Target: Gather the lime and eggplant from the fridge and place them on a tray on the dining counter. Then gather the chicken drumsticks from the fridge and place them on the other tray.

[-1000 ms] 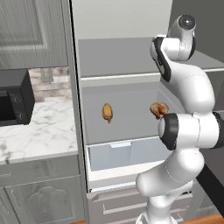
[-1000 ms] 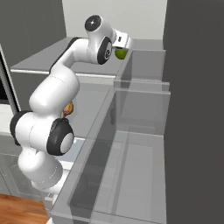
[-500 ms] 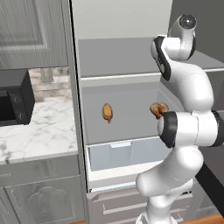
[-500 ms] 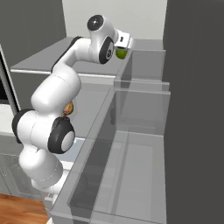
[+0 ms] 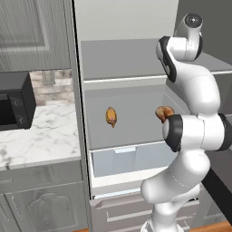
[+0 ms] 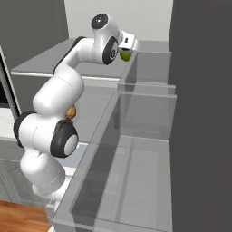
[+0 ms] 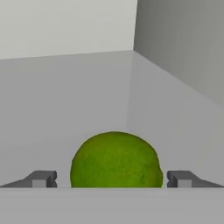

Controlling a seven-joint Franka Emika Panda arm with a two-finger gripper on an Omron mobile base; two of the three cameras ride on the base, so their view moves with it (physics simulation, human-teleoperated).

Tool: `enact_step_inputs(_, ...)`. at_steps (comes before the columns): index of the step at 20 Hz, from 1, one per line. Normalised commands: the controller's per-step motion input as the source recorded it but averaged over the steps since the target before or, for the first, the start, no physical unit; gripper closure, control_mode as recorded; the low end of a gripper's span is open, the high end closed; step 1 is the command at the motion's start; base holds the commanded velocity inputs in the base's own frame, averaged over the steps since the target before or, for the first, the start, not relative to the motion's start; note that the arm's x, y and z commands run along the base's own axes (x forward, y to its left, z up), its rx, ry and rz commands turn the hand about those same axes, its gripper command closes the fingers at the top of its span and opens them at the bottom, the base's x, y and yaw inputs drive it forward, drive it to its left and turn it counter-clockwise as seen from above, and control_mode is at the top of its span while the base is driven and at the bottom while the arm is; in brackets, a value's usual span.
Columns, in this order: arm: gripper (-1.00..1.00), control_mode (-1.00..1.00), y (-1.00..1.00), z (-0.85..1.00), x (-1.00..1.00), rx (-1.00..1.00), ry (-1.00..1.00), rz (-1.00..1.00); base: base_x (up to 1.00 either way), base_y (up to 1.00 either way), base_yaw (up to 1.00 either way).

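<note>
Reaching into the upper fridge shelf (image 6: 54, 61), the white arm has its gripper (image 7: 113, 178) lined up on the lime (image 7: 115, 159), which sits between the two fingertips (image 7: 41, 178) in the hand view.

Risk, as a judgement: the lime is round and smooth (likely to roll), so if one tip touches first, or the close comes off-centre, it could squirt toward the back wall or corner of the shelf. Closing too near its front could also pinch it out fwd.

Fingers: spread as wide as they go, one tip each side of the lime w/ a small gap on both sides. Nothing held, nothing touched yet.

Two chicken drumsticks (image 5: 111, 116) lie on the shelf below, well apart from the fingers.
</note>
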Motion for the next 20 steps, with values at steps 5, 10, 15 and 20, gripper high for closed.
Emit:
enact_step_inputs(5, -1.00, -1.00, -0.02, -0.01, 0.08, 0.00, 0.02, 0.00, 0.00, 0.00, 0.00)
enact_step_inputs(10, -1.00, -1.00, -0.05, -0.03, 0.14, 0.00, 0.00, 0.00, 0.00, 0.00, 0.00)
enact_step_inputs(15, -1.00, -1.00, -0.07, -0.11, 0.07, 0.00, 0.01, 0.00, 0.00, 0.00, 0.00)
enact_step_inputs(20, -1.00, -1.00, -0.08, -0.17, 0.00, 0.00, 0.01, 0.00, 0.00, 0.00, 0.00)
